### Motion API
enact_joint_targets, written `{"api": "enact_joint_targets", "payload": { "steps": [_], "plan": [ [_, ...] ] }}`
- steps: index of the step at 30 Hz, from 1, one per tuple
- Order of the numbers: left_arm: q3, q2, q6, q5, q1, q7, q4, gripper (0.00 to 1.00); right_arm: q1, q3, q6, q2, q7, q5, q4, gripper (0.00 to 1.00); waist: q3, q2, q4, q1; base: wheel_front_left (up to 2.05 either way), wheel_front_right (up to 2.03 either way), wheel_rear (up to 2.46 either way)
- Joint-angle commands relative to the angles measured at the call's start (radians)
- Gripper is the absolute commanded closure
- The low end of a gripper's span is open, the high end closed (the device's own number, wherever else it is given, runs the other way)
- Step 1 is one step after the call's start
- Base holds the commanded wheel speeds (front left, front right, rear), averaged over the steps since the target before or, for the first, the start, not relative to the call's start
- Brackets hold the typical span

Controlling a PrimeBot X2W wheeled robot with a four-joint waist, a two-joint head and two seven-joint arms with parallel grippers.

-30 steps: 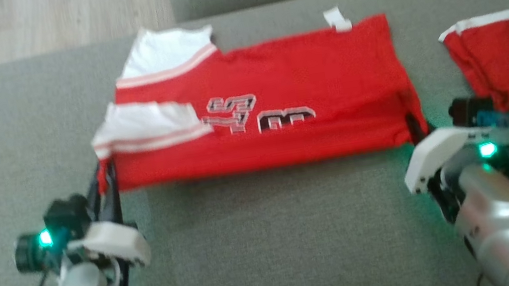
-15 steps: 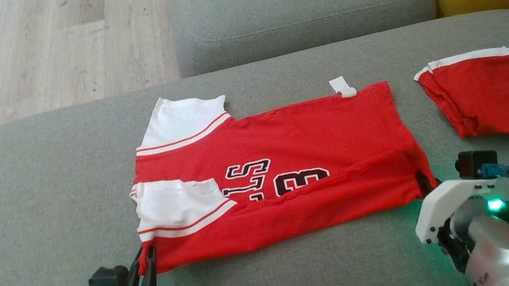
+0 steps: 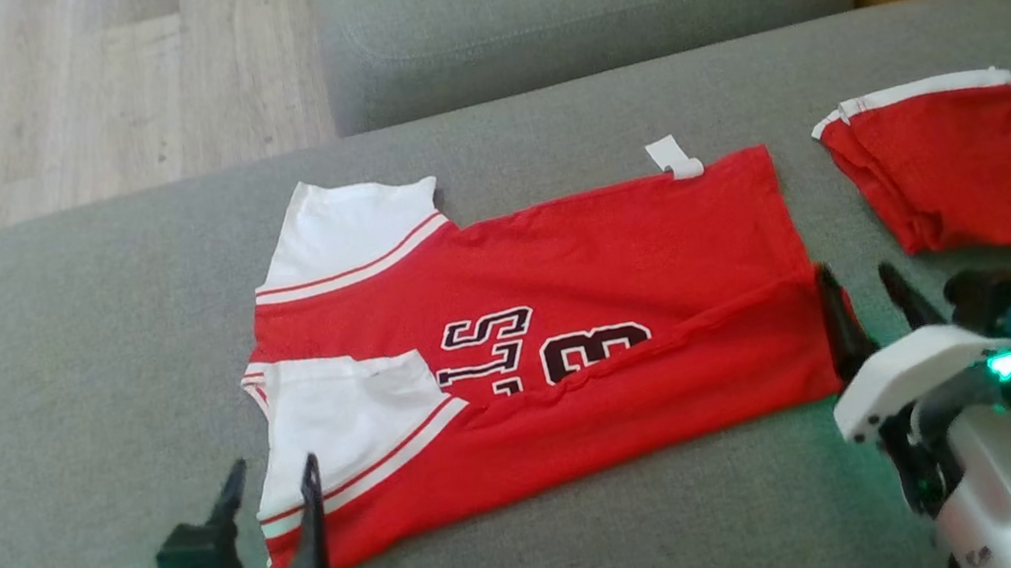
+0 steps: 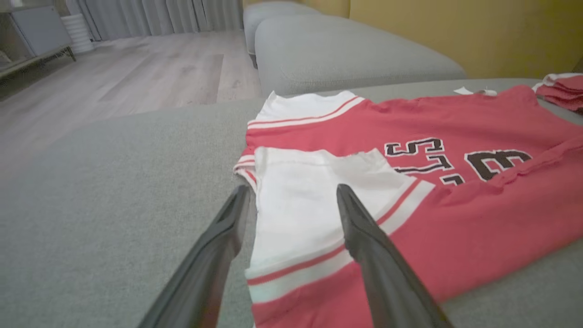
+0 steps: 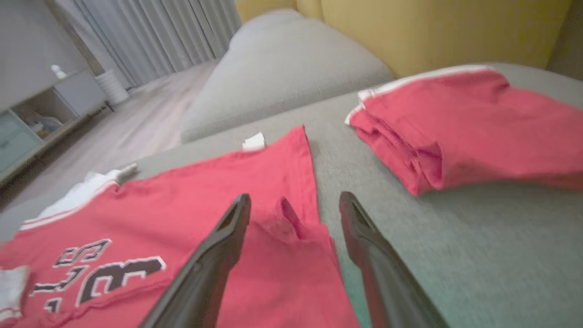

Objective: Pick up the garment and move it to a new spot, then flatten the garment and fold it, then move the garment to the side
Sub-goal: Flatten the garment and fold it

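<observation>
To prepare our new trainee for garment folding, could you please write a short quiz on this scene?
1. True or false: the left pincer is shut on the red jersey with white sleeves.
2. What lies to the right of the jersey on the grey fabric cushion? A) a blue towel; B) a folded red garment with white trim; C) a black shoe.
3. Fill in: the open right pincer stands at the jersey's near ____ corner.

Key: 1 false, it is open; 2 B; 3 right.

Folded red shorts (image 3: pixel 969 165) (white-trimmed) lie on grey sofa (image 3: pixel 80 388).
</observation>
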Motion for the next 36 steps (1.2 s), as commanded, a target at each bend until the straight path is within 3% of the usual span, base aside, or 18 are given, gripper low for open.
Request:
{"api": "enact_joint_targets", "payload": {
  "steps": [1, 9, 17, 21, 25, 28, 36],
  "plan": [
    [0.051, 0.017, 0.009, -0.009, -0.070, -0.032, -0.041, 0.00, -0.002, 0.031, -0.001, 0.006, -0.023, 0.022, -0.087, 0.00, 0.011, -0.0001, -0.005, 0.0000, 0.00, 0.00, 0.00],
    [0.097, 0.015, -0.008, -0.026, -0.134, -0.145, -0.107, 0.00, 0.111, 0.041, -0.001, 0.006, -0.065, 0.071, -0.442, 0.00, 0.087, -0.0001, -0.017, 0.0000, 0.00, 0.00, 0.00],
    [0.107, 0.068, -0.073, -0.001, -0.303, -0.149, -0.139, 0.00, 0.125, 0.062, -0.001, 0.006, -0.075, 0.077, -0.617, 0.00, 0.192, -0.0001, -0.050, 0.0000, 0.00, 0.00, 0.00],
    [0.085, 0.127, -0.124, 0.014, -0.452, -0.087, -0.122, 0.00, 0.095, 0.083, -0.001, 0.006, -0.075, 0.080, -0.656, 0.00, 0.258, -0.0001, -0.080, 0.0000, 0.00, 0.00, 0.00],
    [0.051, 0.179, -0.157, 0.001, -0.598, 0.040, -0.076, 0.00, 0.062, 0.102, -0.001, 0.006, -0.073, 0.088, -0.677, 0.00, 0.316, -0.0001, -0.108, 0.0000, 0.00, 0.00, 0.00],
    [0.014, 0.212, -0.166, -0.003, -0.660, 0.110, -0.034, 0.00, 0.047, 0.115, -0.001, 0.006, -0.074, 0.092, -0.685, 0.00, 0.341, -0.0001, -0.122, 0.0000, 0.00, 0.00, 0.00],
    [-0.166, 0.332, -0.173, -0.138, -0.825, 0.311, 0.152, 0.00, 0.013, 0.157, -0.001, 0.006, -0.080, 0.123, -0.713, 0.00, 0.424, -0.0001, -0.180, 0.0000, 0.00, 0.00, 0.00]
  ]
}}
